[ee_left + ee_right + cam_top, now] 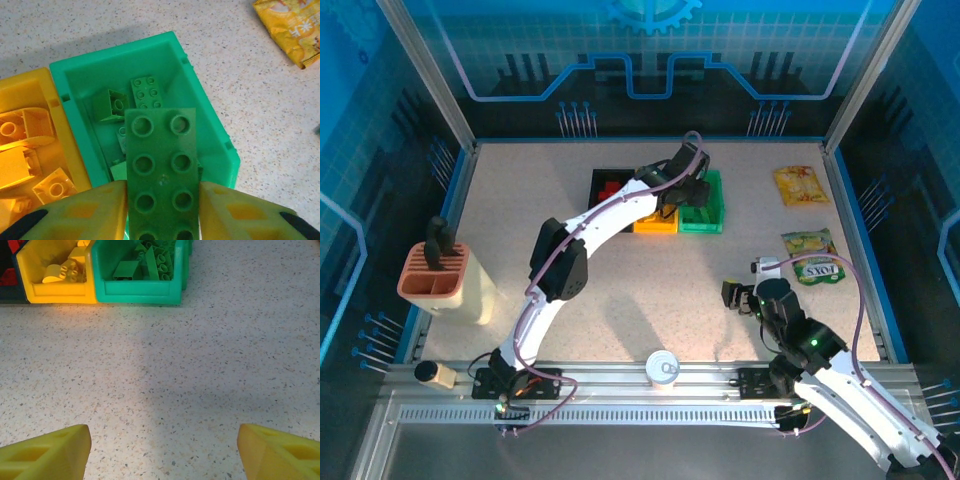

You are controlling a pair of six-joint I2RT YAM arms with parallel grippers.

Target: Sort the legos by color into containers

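One green lego [160,170], pinched in your left end effector [162,206], could have bounced off the green bin [90,75] if tilted.

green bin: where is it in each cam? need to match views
Top external: green bin, rightmost of the bin row, partly under the left arm.
Left wrist: green bin, frame centre, behind the green brick held by the left gripper.
Right wrist: green bin, top edge, left of centre.
Shared landmark: yellow bin against its left side.
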